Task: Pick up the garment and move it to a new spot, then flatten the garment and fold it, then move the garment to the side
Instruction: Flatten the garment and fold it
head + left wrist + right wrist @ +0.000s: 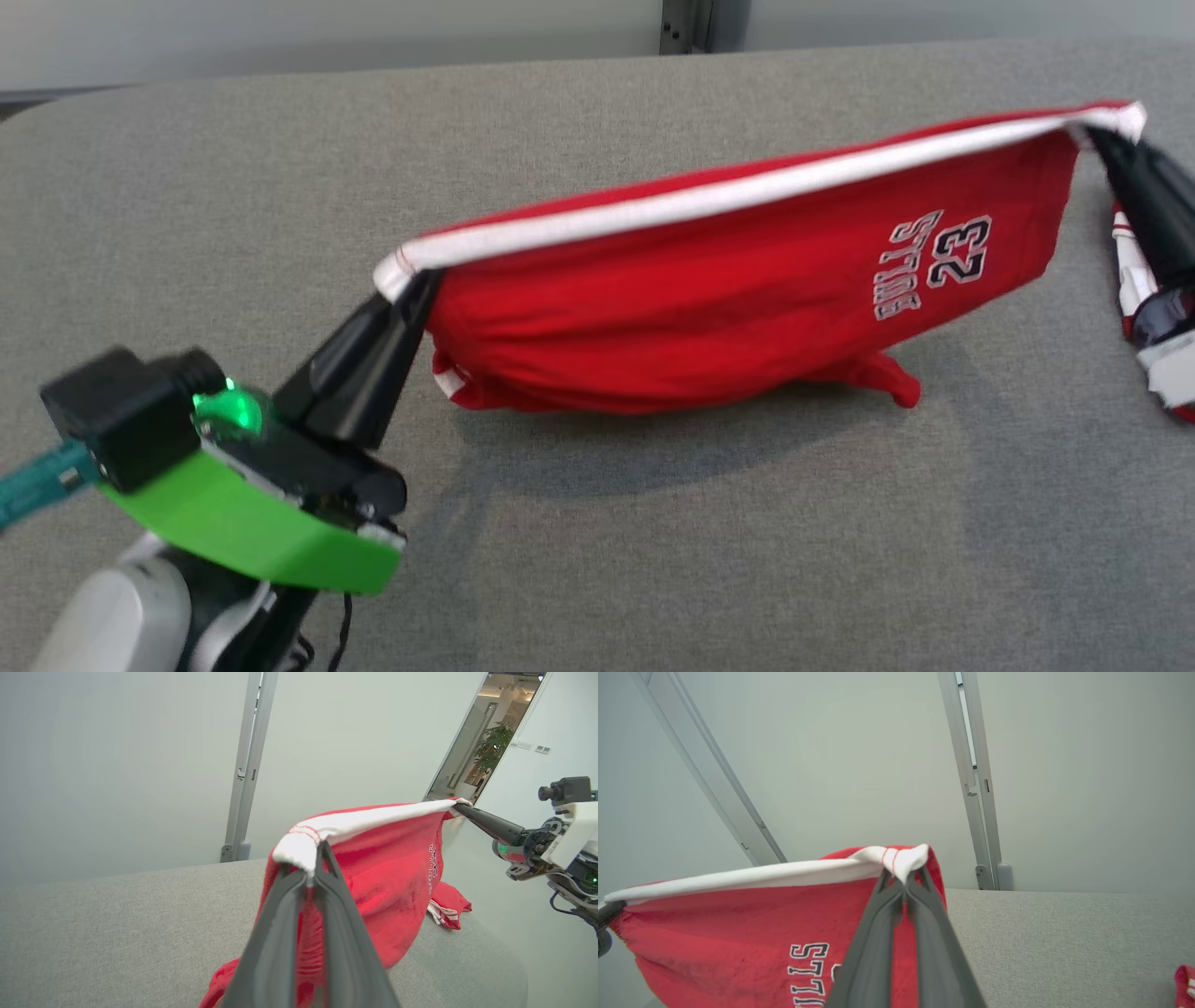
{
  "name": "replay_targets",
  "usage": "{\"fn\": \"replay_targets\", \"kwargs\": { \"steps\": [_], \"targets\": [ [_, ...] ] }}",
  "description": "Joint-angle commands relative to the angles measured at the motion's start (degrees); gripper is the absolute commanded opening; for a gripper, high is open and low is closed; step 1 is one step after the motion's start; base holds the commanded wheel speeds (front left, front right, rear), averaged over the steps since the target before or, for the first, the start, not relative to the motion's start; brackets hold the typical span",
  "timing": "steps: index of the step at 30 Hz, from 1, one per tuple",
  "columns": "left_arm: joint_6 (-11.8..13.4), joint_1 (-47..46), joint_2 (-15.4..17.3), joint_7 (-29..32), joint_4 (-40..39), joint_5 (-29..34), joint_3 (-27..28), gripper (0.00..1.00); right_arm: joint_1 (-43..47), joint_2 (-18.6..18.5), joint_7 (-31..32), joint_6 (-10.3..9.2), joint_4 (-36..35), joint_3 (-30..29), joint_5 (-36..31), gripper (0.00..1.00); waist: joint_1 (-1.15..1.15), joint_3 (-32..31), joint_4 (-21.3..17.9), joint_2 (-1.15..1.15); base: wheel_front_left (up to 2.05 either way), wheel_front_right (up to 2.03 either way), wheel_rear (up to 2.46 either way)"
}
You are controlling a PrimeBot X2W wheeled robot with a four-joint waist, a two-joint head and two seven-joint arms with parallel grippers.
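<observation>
Head view: the grey padded surface point(653, 541) carries a red jersey garment point(709, 317), which hangs stretched above the surface's middle and right part, with its lowest folds and one sleeve touching the cloth top below. It looks light, soft and limp. It sags wherever it is unsupported and would likely crumple if one end were let go, so it needs a hold at two spread points. Its white band point(709, 196) along the top edge looks like the best place to hold, being a thicker seam that is less likely to slip than the thin red knit. The left gripper point(411, 289) is clamped on the band's near-left end and the right gripper point(1097, 140) on its far-right end, both sets of jaws pressed together on the fabric. The printed lettering point(934, 266) hangs sideways.
</observation>
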Motion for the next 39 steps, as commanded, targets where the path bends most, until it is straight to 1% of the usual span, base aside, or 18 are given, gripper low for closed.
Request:
{"fn": "replay_targets", "kwargs": {
  "steps": [1,3,5,7,9,12,15,18,20,21,23,24,27,30,32,34,37,39],
  "targets": [
    [-0.1,-5.4,0.5,1.8,0.1,-0.9,0.7,0.0,-4.2,-0.8,2.2,-0.01,-0.2,-1.4,-0.2,0.0,0.0,6.3,-1.1,0.0,0.0,0.0,0.0],
    [-0.3,-13.6,1.1,5.2,2.0,-1.1,1.0,0.0,-10.9,-1.0,5.8,-0.01,1.0,-2.2,-0.2,0.0,0.0,10.0,-1.2,0.0,0.0,0.0,0.0],
    [-0.5,-22.5,0.2,7.9,5.6,-1.6,1.1,0.0,-18.9,-0.7,9.0,-0.01,3.4,-1.9,-1.6,0.0,0.0,13.3,-1.1,0.0,0.0,0.0,0.0],
    [-0.7,-32.7,-1.0,10.3,10.7,-1.7,0.7,0.0,-28.5,0.3,11.7,-0.01,7.1,-1.4,-3.9,0.0,0.0,17.0,-0.9,0.0,0.0,0.0,0.0],
    [-0.7,-42.8,-2.5,11.6,17.8,-0.5,0.6,0.0,-38.5,2.9,13.1,0.0,12.0,-0.2,-6.2,0.0,0.0,19.9,-1.0,0.0,0.0,0.0,0.0],
    [-0.6,-56.2,-5.4,9.3,30.0,2.2,0.9,0.0,-52.0,7.9,10.8,0.0,21.3,0.3,-11.5,0.0,0.0,22.3,-1.9,0.0,0.0,0.0,0.0],
    [-0.4,-67.4,-6.7,3.8,41.5,7.2,0.8,0.0,-62.1,13.6,5.8,0.0,30.6,-0.1,-16.5,0.0,0.0,23.5,-3.3,0.0,0.0,0.0,0.0],
    [-0.5,-75.2,-7.6,-3.3,50.2,11.9,-0.3,0.0,-69.1,17.6,0.0,-0.01,37.4,-1.2,-19.6,0.0,0.0,24.4,-4.7,0.0,0.0,0.0,0.0],
    [-0.1,-79.2,-8.1,-9.0,55.1,14.3,-0.5,0.0,-72.1,19.5,-3.7,-0.01,40.5,-1.6,-20.5,0.0,0.0,25.0,-5.5,0.0,0.0,0.0,0.0],
    [-0.4,-80.4,-8.4,-11.2,57.2,15.1,-0.9,0.0,-73.1,20.1,-5.0,-0.01,41.6,-1.6,-20.5,0.0,0.0,25.3,-5.8,0.0,0.0,0.0,0.0],
    [-0.6,-82.3,-8.8,-16.1,60.9,15.7,-0.4,0.0,-73.7,20.6,-7.0,-0.01,42.7,-0.5,-19.9,0.0,0.0,26.2,-6.2,0.0,0.0,0.0,0.0],
    [-0.9,-81.8,-9.2,-17.3,62.8,15.3,-0.6,0.0,-73.0,20.6,-7.3,-0.01,43.0,0.4,-19.3,0.0,0.0,26.4,-6.2,0.0,0.0,0.0,0.0],
    [-2.0,-78.7,-9.3,-19.5,68.0,14.6,-2.7,0.0,-68.1,19.3,-8.5,-0.01,42.0,4.1,-16.6,0.0,0.0,27.1,-6.3,0.0,0.0,0.0,0.0],
    [-2.5,-72.2,-9.2,-21.8,70.7,13.6,-5.9,0.0,-59.9,17.3,-11.0,0.0,39.6,8.6,-13.0,0.0,0.0,26.5,-6.3,0.0,0.0,0.0,0.0],
    [-2.5,-66.1,-8.9,-23.0,69.6,12.1,-8.6,0.0,-53.3,15.5,-13.4,0.01,37.3,11.6,-11.0,0.0,0.0,25.3,-6.5,0.0,0.0,0.0,0.0],
    [-2.5,-59.7,-7.3,-23.6,66.6,11.7,-12.4,0.0,-46.2,11.9,-15.9,0.0,34.4,14.7,-11.0,0.0,0.0,24.2,-6.3,0.0,0.0,0.0,0.0],
    [-2.5,-49.9,-5.4,-23.9,61.1,9.4,-15.6,0.0,-35.2,7.9,-19.0,0.01,29.7,17.6,-9.8,0.0,0.0,22.6,-5.6,0.0,0.0,0.0,0.0],
    [-2.5,-43.0,-3.5,-23.9,56.5,9.6,-16.6,0.0,-27.4,5.4,-20.5,0.01,26.8,18.7,-9.1,0.0,0.0,20.2,-5.2,0.0,0.0,0.0,0.0]
  ]
}}
